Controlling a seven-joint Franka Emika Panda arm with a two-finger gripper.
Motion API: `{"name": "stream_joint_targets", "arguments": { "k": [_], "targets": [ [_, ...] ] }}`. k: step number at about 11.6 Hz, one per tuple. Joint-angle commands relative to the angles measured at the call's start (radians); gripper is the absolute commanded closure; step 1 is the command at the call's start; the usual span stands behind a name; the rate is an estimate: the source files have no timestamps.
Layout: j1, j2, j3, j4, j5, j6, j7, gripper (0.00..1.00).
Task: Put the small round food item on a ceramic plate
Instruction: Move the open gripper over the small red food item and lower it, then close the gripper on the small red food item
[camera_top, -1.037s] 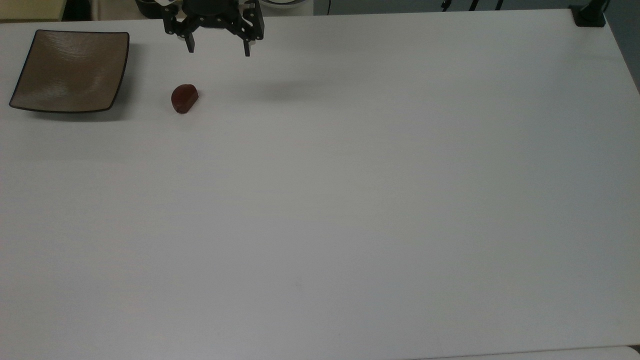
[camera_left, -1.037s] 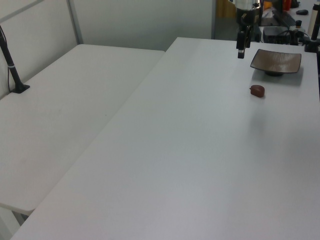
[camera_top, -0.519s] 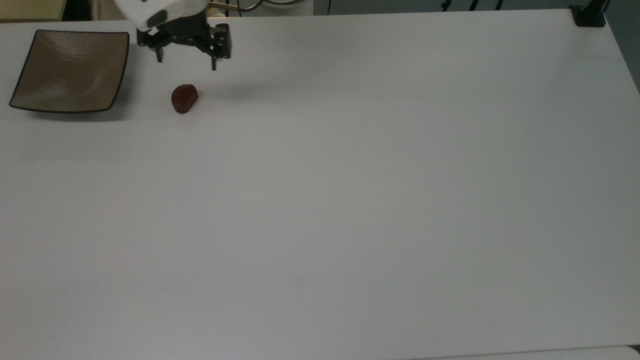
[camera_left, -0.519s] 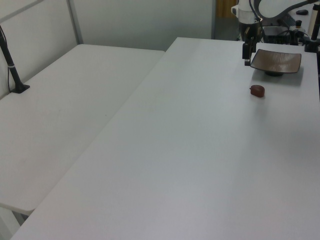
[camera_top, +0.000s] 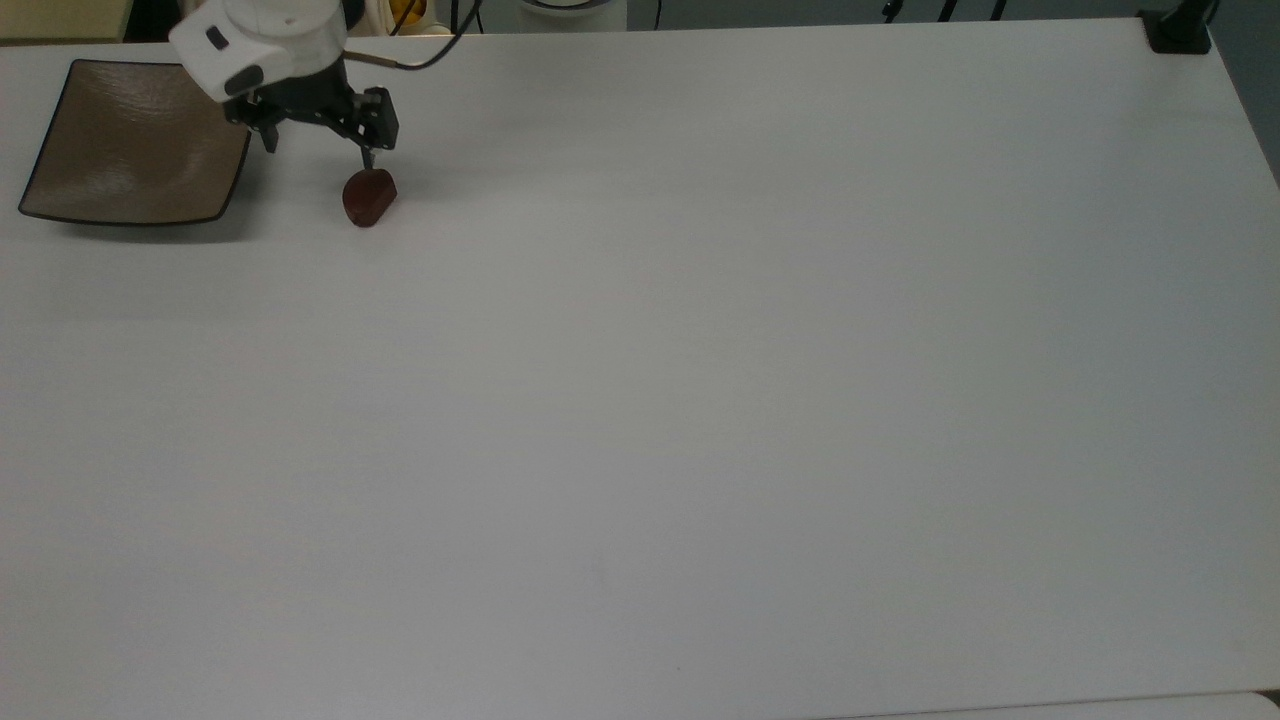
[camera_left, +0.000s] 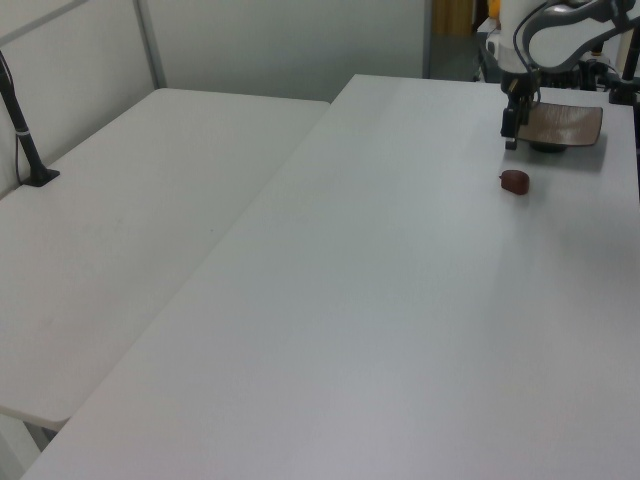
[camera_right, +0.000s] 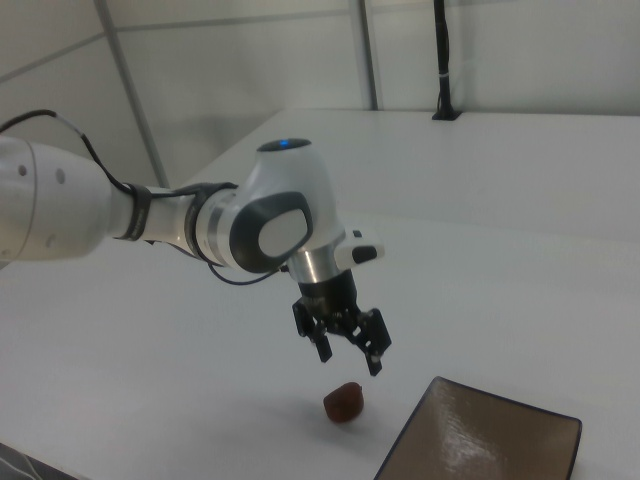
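Tool (camera_right: 349, 352) spread wide, hanging above small round food item (camera_top: 369, 196), beside ceramic plate (camera_top: 135, 140)

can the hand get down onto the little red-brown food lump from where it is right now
Probably yes. The hand hangs open just above the food lump, nothing lies between them, and the plate sits apart to one side.

Top view, upper left: we see plate (camera_top: 130, 140) left of food lump (camera_top: 369, 197), gripper (camera_top: 318, 152) btwn/above them.
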Motion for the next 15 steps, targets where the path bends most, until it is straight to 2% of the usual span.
{"name": "stream_joint_targets", "arguments": {
  "k": [1,6,7,8,9,10,11,12,15],
  "targets": [
    [-0.001,0.051,0.003,-0.032,0.086,0.074,-0.013,0.00],
    [-0.001,0.119,0.006,-0.044,0.106,0.078,-0.013,0.00],
    [-0.002,0.123,0.007,-0.044,0.106,0.078,-0.013,0.05],
    [-0.002,0.132,0.006,-0.044,0.106,0.078,-0.013,0.19],
    [-0.002,0.136,0.007,-0.043,0.106,0.079,-0.013,0.45],
    [-0.004,0.134,0.006,-0.041,0.104,0.078,-0.008,0.64],
    [-0.002,0.134,0.007,-0.038,0.106,0.078,-0.004,0.79],
    [-0.004,0.133,0.006,-0.037,0.104,0.078,-0.002,0.88],
    [-0.018,0.107,0.006,-0.021,0.100,0.062,-0.004,0.90]
  ]
}}
